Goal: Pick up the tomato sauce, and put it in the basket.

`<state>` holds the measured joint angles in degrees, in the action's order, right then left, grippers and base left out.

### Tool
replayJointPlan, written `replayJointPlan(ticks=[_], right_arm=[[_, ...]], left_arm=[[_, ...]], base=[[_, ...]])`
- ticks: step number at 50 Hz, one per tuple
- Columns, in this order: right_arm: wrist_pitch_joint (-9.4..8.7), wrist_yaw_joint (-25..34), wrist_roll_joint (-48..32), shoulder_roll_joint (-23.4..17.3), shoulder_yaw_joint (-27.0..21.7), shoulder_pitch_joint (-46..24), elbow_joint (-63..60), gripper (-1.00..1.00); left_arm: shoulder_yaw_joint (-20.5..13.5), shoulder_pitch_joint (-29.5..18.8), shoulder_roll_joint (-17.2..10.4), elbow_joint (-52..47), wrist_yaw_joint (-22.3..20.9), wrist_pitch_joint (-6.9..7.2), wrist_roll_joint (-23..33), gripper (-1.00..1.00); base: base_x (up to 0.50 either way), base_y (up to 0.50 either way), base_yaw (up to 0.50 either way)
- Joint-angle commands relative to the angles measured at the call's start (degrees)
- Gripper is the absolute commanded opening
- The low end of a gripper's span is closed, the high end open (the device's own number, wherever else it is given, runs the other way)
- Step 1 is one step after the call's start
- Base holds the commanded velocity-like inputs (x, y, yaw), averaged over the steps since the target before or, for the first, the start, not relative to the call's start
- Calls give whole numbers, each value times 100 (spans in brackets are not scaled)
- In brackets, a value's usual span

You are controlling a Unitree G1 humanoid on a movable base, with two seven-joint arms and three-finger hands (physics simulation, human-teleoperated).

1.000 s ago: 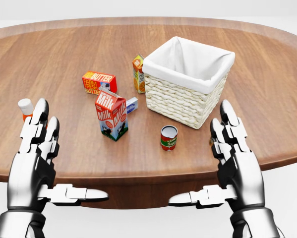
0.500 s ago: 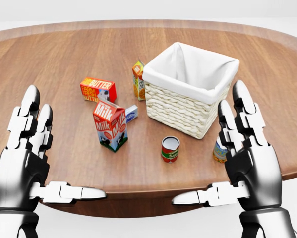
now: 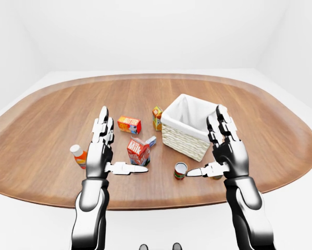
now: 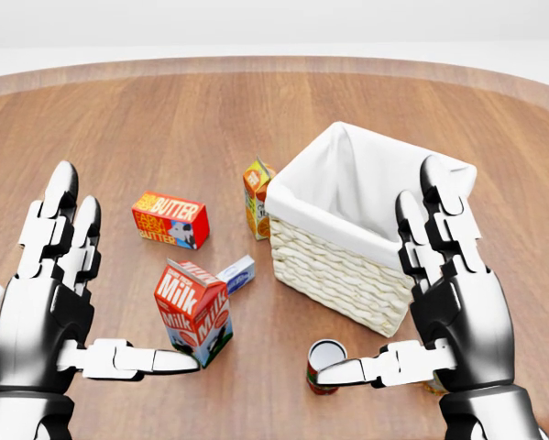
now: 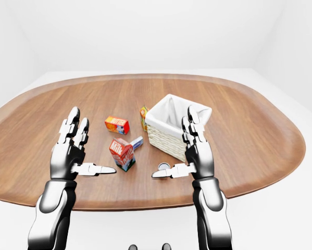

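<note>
The silver three-finger right hand is hovering upright above the counter with its fingers spread apart and its thumb pointing toward the view's left, gripping nothing. Just past the thumb tip in the head view, the small red tomato sauce can with a silver lid is standing upright on the oval brown wooden counter, outside the basket and near its lower corner. The matching silver left hand is likewise standing open, fingers up and thumb reaching toward the view's right, its tip coming close to the red and white milk carton. Behind the right hand, the square woven wicker basket with a white cloth liner is sitting to the right of centre. A small blue and white box is lying between the carton and the basket, an orange juice carton is standing just beside the basket's left wall, and a red and orange butter box is lying further left. A white-capped orange bottle is standing at the far left.
</note>
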<state>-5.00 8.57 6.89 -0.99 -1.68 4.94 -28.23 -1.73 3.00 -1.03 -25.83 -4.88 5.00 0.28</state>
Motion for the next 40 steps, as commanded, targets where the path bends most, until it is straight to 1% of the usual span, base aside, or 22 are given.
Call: replayJointPlan(ticks=[1, 9, 16, 40], right_arm=[[0, 17, -13, 5, -4, 1, 71, 100], [0, -51, 2, 6, -40, -55, 109, 100], [0, -130, -6, 13, -43, -60, 65, 100], [0, -61, 26, 4, -22, -46, 112, 100]], left_arm=[[18, 26, 4, -14, -5, 0, 11, 100], [26, 37, 5, 45, -7, 0, 23, 100], [34, 53, 7, 41, -11, 0, 32, 100], [67, 81, 16, 131, -20, 0, 52, 100]], base=[[50, 0, 0], [42, 0, 0], [0, 0, 0], [0, 0, 0]])
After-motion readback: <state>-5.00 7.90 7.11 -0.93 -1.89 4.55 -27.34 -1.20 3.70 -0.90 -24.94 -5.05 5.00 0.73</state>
